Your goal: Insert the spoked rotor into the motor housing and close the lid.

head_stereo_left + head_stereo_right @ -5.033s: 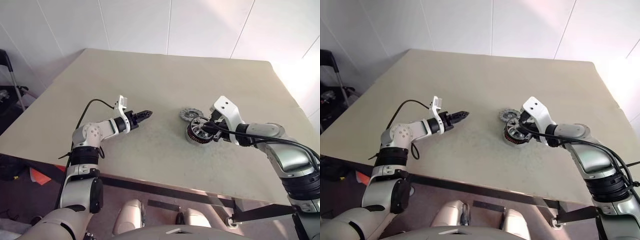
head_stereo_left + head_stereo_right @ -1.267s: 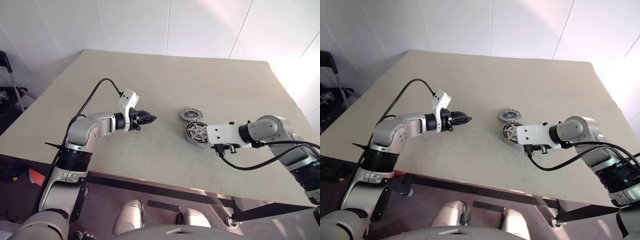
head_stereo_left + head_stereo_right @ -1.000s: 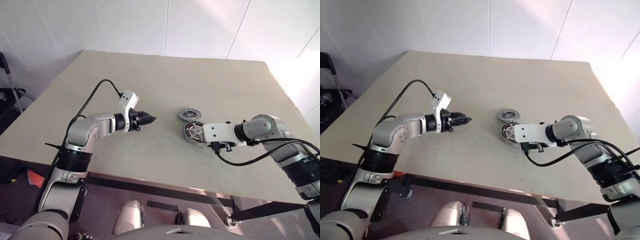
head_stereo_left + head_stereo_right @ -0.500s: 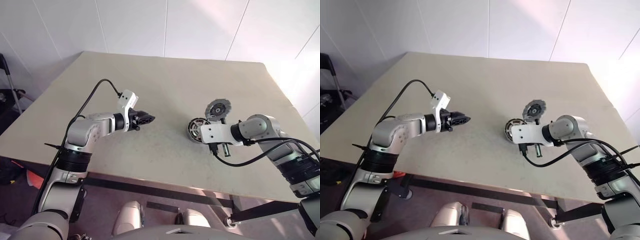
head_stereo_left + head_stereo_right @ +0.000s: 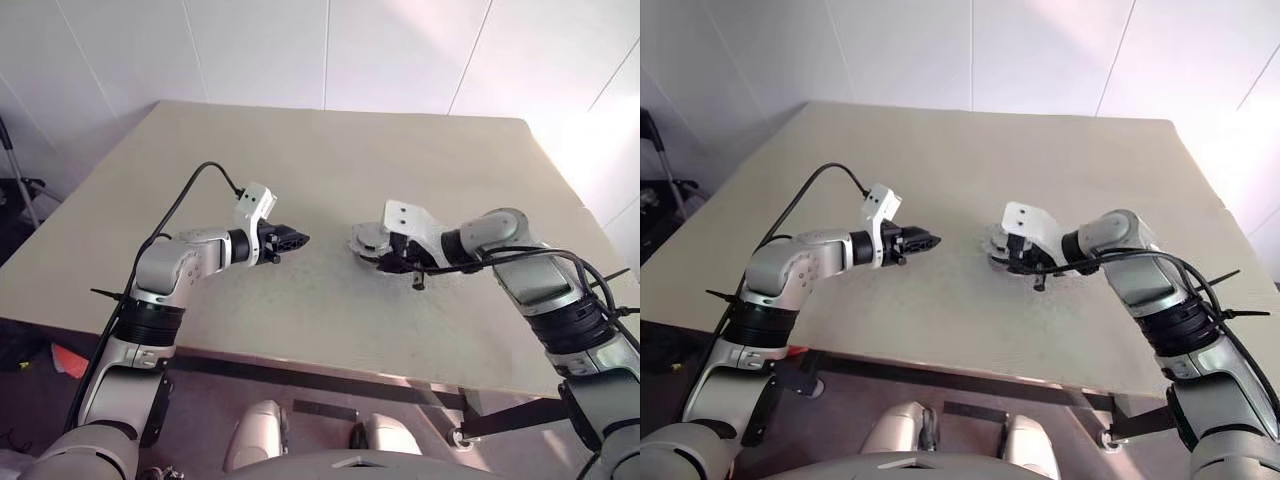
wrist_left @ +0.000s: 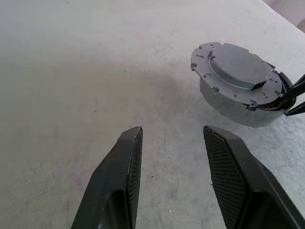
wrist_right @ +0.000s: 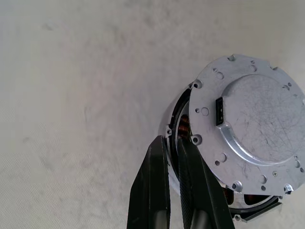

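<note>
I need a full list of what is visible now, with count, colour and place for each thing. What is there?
table: one, beige, under everything.
housing: one, grey outside with copper windings inside, on the table towards its right side.
lid: one, silver-grey, lying on the housing but off centre, so the windings show at its edge.
wall: white panels, behind the table.
left gripper: one, black fingers, open and empty, above the table to the left of the housing.
right gripper: one, black fingers, shut on the housing's rim.
</note>
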`<state>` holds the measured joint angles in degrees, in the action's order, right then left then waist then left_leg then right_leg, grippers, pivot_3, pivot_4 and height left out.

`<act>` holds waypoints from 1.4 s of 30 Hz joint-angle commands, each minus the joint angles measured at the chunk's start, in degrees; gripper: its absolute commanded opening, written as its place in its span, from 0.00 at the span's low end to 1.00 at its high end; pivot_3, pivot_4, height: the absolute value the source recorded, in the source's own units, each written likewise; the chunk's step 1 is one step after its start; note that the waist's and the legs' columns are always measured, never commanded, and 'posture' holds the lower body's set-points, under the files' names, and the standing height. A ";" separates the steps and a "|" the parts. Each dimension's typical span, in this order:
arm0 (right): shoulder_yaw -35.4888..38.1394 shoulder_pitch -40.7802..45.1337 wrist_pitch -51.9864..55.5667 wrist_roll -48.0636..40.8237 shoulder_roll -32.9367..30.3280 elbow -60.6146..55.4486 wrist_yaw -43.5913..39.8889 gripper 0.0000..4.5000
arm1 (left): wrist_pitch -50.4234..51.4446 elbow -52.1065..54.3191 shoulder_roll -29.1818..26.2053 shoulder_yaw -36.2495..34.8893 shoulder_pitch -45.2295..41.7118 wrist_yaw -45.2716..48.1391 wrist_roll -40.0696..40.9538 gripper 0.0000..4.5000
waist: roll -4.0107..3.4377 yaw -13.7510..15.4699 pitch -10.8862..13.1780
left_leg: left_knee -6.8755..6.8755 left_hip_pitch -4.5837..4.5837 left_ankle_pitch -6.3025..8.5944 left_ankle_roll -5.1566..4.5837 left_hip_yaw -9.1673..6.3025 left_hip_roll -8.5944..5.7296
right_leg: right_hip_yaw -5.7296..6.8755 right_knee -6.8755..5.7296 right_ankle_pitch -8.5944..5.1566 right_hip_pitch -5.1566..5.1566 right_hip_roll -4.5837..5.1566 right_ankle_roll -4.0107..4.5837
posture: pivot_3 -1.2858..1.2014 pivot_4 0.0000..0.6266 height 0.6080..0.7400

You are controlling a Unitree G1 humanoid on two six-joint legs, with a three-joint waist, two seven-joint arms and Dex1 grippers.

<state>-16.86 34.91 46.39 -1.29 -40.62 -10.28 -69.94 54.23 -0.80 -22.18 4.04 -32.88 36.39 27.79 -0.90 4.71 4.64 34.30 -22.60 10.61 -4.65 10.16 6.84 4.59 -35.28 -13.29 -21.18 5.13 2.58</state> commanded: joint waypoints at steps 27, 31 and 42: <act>9.79 11.54 34.28 -9.99 22.94 8.12 35.65 0.00 | 1.70 5.55 -1.29 -1.22 2.30 -1.10 0.24 0.47 | -0.03 0.91 0.02 | 0.07 0.07 -0.29 0.86 -0.03 0.01 | -0.05 -0.42 -0.01 -0.10 0.00 -0.02 | 0.52 0.00 1.00; 9.03 11.67 35.03 -11.51 22.77 9.61 36.30 0.00 | 1.68 5.38 -1.37 -1.46 2.22 -1.14 0.24 0.47 | -0.02 0.97 0.02 | 0.03 0.08 -0.31 0.89 -0.03 0.01 | -0.05 -0.40 -0.02 -0.10 0.00 -0.02 | 0.52 0.00 1.00; 2.97 10.83 33.48 -21.54 16.69 -5.59 27.95 0.50 | 1.38 4.46 -1.41 -1.78 1.77 -1.22 0.03 0.47 | -0.02 1.03 0.02 | -0.13 0.15 -0.36 0.98 -0.04 0.01 | -0.05 -0.37 -0.05 -0.09 -0.02 -0.08 | 0.52 0.00 1.00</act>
<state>-14.05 44.60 81.63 -20.48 -23.04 -11.57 -40.12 56.25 2.66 -23.36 3.06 -30.19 35.30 27.81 -0.91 5.74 4.65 34.17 -22.45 10.26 -3.67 10.12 6.85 4.54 -35.65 -13.34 -21.27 5.11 2.49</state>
